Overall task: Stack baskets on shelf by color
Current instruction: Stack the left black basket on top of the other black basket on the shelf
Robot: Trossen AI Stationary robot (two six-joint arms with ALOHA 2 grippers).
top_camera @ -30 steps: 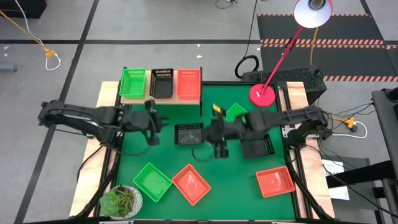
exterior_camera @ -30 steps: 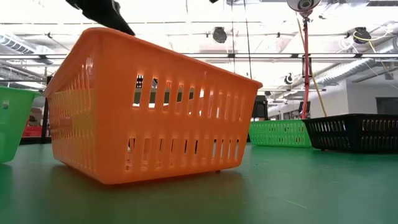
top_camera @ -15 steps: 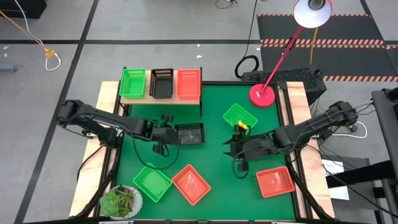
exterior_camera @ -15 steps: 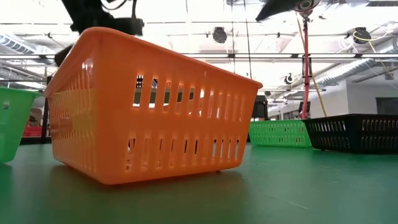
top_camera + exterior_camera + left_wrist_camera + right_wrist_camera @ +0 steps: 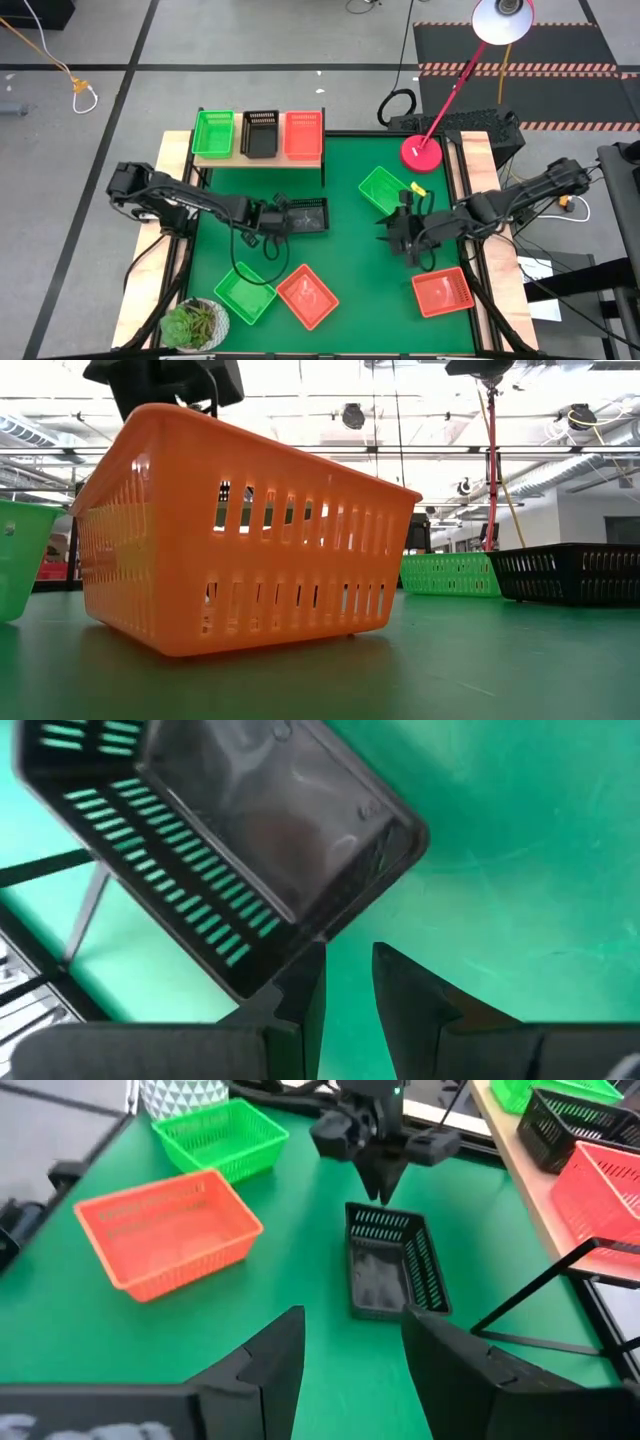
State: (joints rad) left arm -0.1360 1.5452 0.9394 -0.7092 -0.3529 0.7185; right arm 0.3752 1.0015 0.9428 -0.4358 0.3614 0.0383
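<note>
The shelf [image 5: 258, 158] carries a green, a black and a red basket side by side. A black basket [image 5: 305, 215] rests flat on the green mat; it also shows in the left wrist view [image 5: 230, 850] and the right wrist view [image 5: 385, 1270]. My left gripper [image 5: 275, 218] [image 5: 348, 980] hangs at its left short end, pointing down, fingers a narrow gap apart with nothing between them. My right gripper [image 5: 392, 226] [image 5: 350, 1350] is open above the mat right of centre, beside a green basket [image 5: 385, 188]. A second black basket [image 5: 570, 572] is hidden under the right arm in the high view. My left gripper has one finger [image 5: 308, 982] right beside the rim corner [image 5: 312, 932] of the black basket's short end, coming from above. Whether it touches the rim, I cannot tell. The basket sits flat on the mat.
On the near half of the mat lie a green basket [image 5: 245, 293], a red one [image 5: 307, 297] and another red one [image 5: 441, 292]. A potted plant [image 5: 195, 322] stands at the near left corner, and a red lamp base [image 5: 422, 152] at the far right.
My left gripper has moved down to the left end of the black basket in the middle. My right gripper has drawn back from the table's middle toward the right edge. The baskets have stayed where they were.
</note>
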